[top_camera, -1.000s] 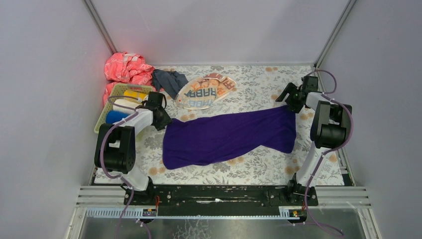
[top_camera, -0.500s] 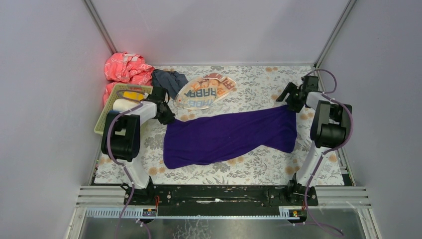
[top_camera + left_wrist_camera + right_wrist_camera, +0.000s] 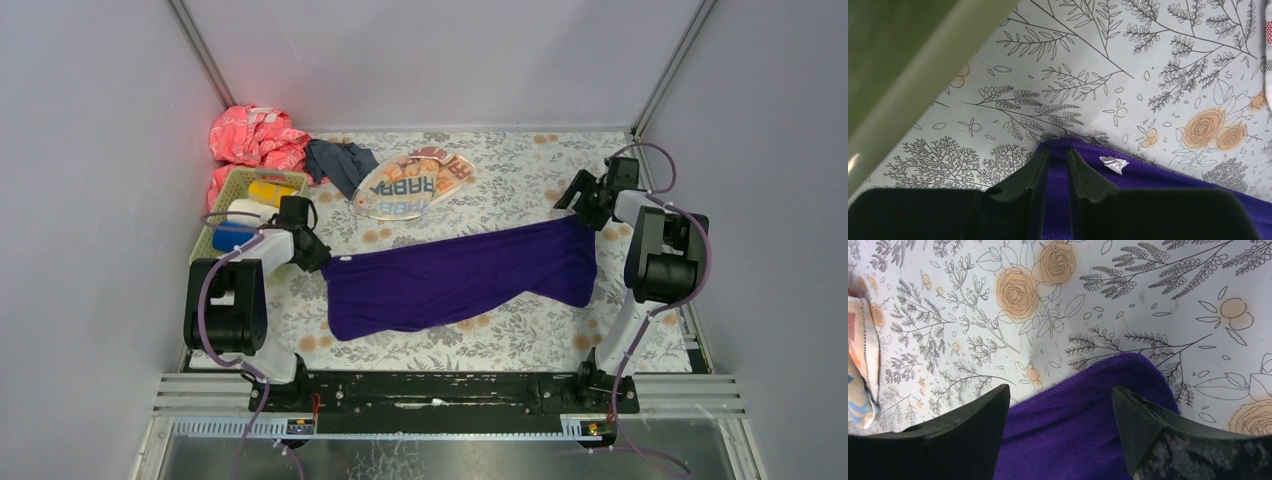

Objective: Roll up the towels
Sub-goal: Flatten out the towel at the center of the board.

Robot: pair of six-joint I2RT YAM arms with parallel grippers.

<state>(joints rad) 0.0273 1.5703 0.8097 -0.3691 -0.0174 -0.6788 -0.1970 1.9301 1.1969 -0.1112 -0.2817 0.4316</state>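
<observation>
1. Floral covering (image 3: 500,335): bare strip nearest the arm bases.

2. Purple towel (image 3: 460,275): lies across the middle of the covering, left to right. It is rumpled rather than flat. This looks to be the one you are spreading before rolling.

3. Left gripper (image 3: 1058,165): opening at the purple towel's far-left corner, jaws slightly apart over the hem, beside a small white tag (image 3: 1113,164). The jaws sit right at the edge.

4. Right gripper (image 3: 1060,390): released, jaws spread wide to either side of the towel's far-right corner. Whether it touches the cloth cannot be told.

5. Green basket (image 3: 220,200): just beside the left arm, holding yellow (image 3: 270,190), white (image 3: 243,210) and blue (image 3: 230,237) rolls.

6. Cream "RABBIT" towel (image 3: 410,190), dark grey-blue towel (image 3: 340,160), pink cloth (image 3: 255,135): far side, unrolled, well apart from the grippers.

Hazards, as judged:
- If you close and pull with the left alone, the whole towel will likely drag and bunch, since the right corner is not held.
- A shallow pinch there may slip off the hem under tension.
- If you swing the left arm outward, it may knock the basket.
- Rolling over the present wrinkles would give a lopsided roll.
</observation>
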